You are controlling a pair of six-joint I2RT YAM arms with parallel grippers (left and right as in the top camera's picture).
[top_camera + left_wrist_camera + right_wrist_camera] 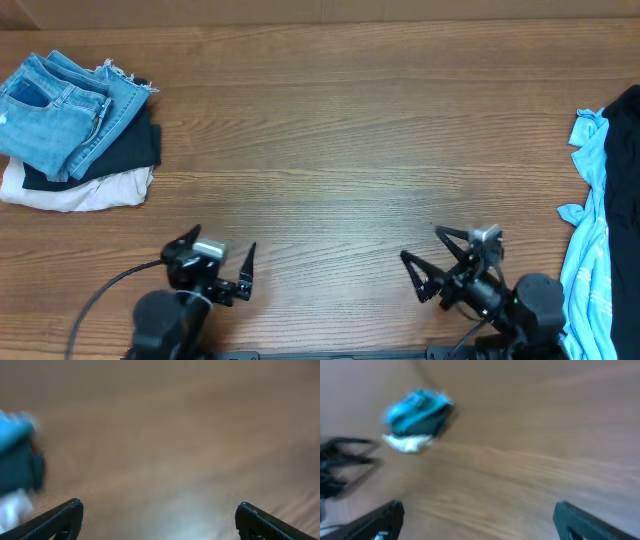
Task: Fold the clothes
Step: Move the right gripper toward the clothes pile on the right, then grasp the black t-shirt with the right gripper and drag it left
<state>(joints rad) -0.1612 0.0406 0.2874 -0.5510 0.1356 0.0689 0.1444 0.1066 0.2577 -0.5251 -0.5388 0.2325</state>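
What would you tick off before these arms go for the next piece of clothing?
1. Left end effector open and empty: ok.
2. Right end effector open and empty: ok.
3. Folded stack tidy, far left, out of the way: ok.
4. Light blue garment fully in view: not ok, it runs off the bottom edge of the overhead view.
5. Bare table in the middle for folding: ok.
6. Wrist views sharp enough to guide a grasp: not ok, both are blurred.

Brown wood-grain table (pixel 340 150) filling the view, a soft sheen of light near its middle.
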